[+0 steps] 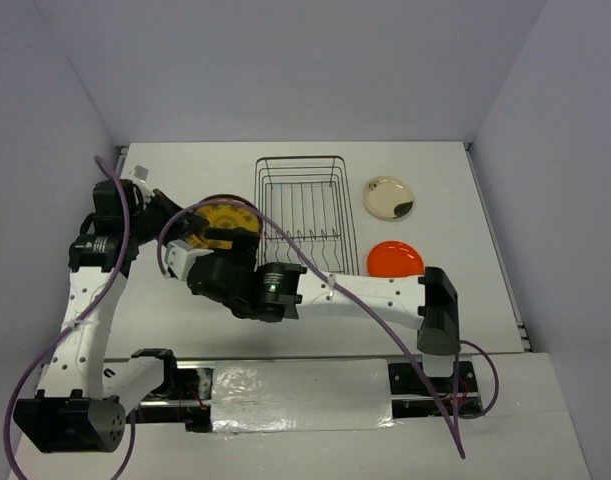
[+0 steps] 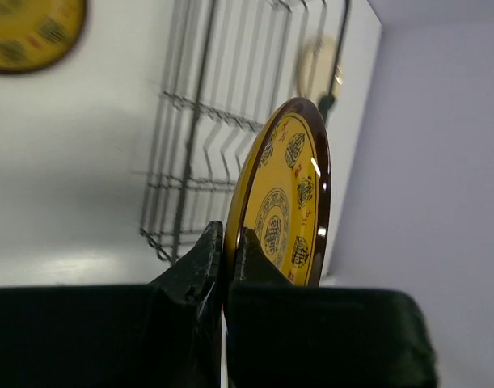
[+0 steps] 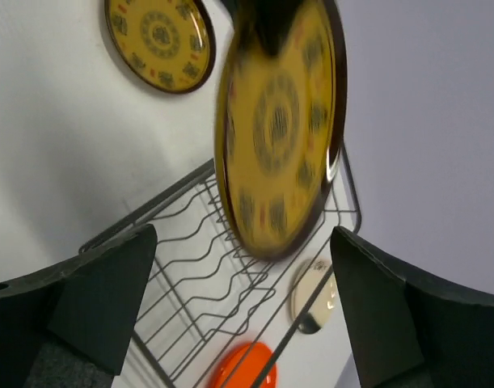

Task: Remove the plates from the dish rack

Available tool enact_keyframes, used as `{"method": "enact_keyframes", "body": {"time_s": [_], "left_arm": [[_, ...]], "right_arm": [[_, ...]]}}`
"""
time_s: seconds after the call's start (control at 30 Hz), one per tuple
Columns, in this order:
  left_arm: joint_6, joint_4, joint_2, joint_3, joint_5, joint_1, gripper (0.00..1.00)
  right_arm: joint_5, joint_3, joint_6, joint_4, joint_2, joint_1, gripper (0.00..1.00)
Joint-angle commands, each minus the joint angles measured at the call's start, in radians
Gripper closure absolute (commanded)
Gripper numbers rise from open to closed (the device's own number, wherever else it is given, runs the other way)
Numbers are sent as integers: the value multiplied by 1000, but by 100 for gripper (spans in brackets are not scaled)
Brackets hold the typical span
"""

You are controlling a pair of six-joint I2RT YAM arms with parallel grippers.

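On my left wrist feed the left fingers point(image 2: 228, 238) are pressed together on the lower rim of a round yellow plate with a dark brown rim and black medallion pattern point(image 2: 287, 194). It stands upright, edge-on to the camera and tilted slightly to one side. Beyond those fingers sits the rectangular dark wire dish rack point(image 1: 300, 158), resting on the white tabletop point(image 1: 185, 170).

A second yellow-and-brown patterned plate point(image 3: 158, 40) lies flat on the tabletop, at the upper left in the left wrist feed and at the top, left of centre, in the right one.

The right fingers point(image 3: 242, 242) stand wide apart and grip nothing. The held plate hangs just beyond the gap between them with its patterned face turned my way, blurred in this feed. A dark shape at its top edge is all I get of the other arm's grip from here.

Past the rack from the right fingers lie a bright orange round plate point(image 1: 395, 259) and a cream round plate with a dark blotch point(image 1: 388, 197), both flat and apart from each other.

The tabletop is plain matte white, closed in at the back and both sides by pale lavender-grey walls point(image 1: 285, 60). A crinkled shiny sheet point(image 1: 300, 395) covers the near edge between the two arm bases.
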Motion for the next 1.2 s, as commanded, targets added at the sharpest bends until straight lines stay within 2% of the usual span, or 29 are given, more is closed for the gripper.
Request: {"method": "enact_keyframes", "body": {"time_s": [0.0, 0.03, 0.17, 0.3, 0.5, 0.6, 0.7, 0.73, 0.77, 0.8, 0.83, 0.87, 0.9, 0.97, 1.0, 1.07, 1.13, 1.17], "left_arm": [[20, 54, -25, 55, -253, 21, 100], [9, 58, -20, 52, -360, 24, 100], [2, 143, 52, 16, -504, 45, 100], [2, 291, 235, -21, -478, 65, 100], [-3, 402, 475, -30, -475, 76, 100], [-3, 472, 533, -59, -411, 87, 88], [-3, 496, 552, -72, -403, 87, 66], [-4, 490, 553, -72, -403, 87, 44], [-3, 480, 550, -64, -410, 88, 35], [-3, 429, 547, -57, -435, 87, 18], [0, 398, 543, -47, -443, 87, 5], [17, 364, 528, -25, -452, 88, 0], [31, 329, 515, -8, -462, 88, 0], [57, 154, 482, 41, -560, 84, 1], [101, 110, 430, 77, -582, 82, 1], [208, 28, 330, 109, -590, 81, 0], [306, -1, 258, 121, -549, 74, 0], [375, -39, 195, 132, -559, 55, 0]], "right_arm": [[-49, -99, 210, 76, -166, -23, 0], [-48, -136, 250, 84, -203, -31, 0], [-83, -356, 442, 94, -416, -37, 0], [-101, -470, 623, 33, -608, -37, 0], [-100, -559, 779, -97, -843, -35, 0], [-114, -586, 829, -142, -937, -35, 0], [-143, -599, 861, -180, -993, -35, 0], [-147, -601, 867, -194, -1000, -35, 0], [-156, -604, 876, -208, -1006, -35, 0], [-158, -606, 878, -217, -1012, -35, 0], [-161, -607, 882, -222, -1014, -35, 0], [-164, -607, 893, -228, -1014, -35, 0], [-163, -606, 904, -234, -1014, -35, 0], [-132, -595, 950, -286, -1014, -37, 0], [-71, -589, 1018, -312, -1012, -40, 0], [-16, -567, 1127, -416, -1017, -86, 0], [9, -563, 1157, -458, -1036, -150, 0], [-6, -575, 1134, -447, -1050, -231, 0]]}}
